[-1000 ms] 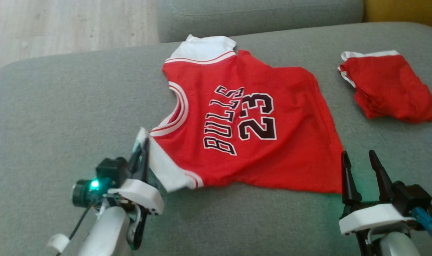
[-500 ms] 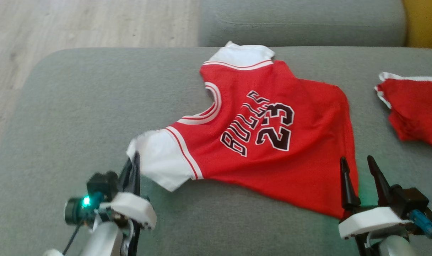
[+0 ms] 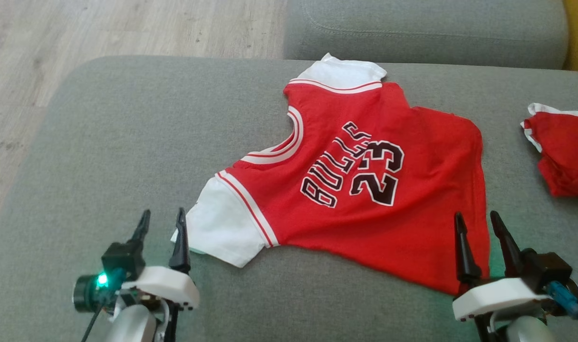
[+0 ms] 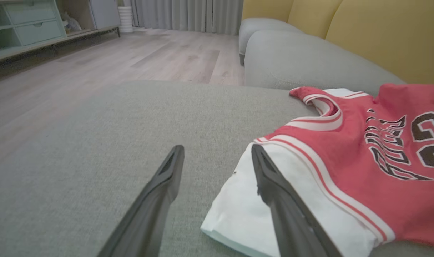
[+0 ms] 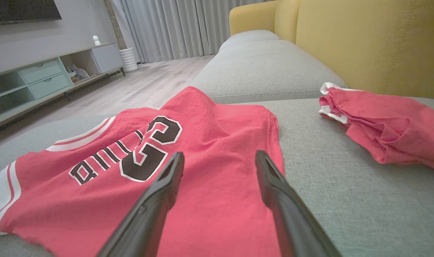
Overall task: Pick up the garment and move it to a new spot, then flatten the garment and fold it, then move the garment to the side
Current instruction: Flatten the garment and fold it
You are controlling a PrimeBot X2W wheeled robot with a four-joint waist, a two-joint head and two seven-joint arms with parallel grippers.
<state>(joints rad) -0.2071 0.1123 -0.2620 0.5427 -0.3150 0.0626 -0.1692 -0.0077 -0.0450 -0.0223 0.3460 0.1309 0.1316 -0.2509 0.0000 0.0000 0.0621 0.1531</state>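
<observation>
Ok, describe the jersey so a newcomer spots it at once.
On the grey sofa seat, look at the middle, where a red jersey lies spread out. Unlike the crumpled red garment to its right, it shows white sleeves and "BULLS 23" lettering.

Grey sofa seat (image 3: pixel 103 142), pale wood floor (image 3: pixel 127 28), yellow backrest (image 5: pixel 363 43), crumpled red cloth (image 3: pixel 567 156) at seat's right, mint cabinet (image 5: pixel 42 80), grey curtains (image 5: pixel 167 28)

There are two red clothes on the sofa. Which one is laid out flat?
The jersey printed BULLS 23, spread out; the other red garment at far right lies bunched.
</observation>
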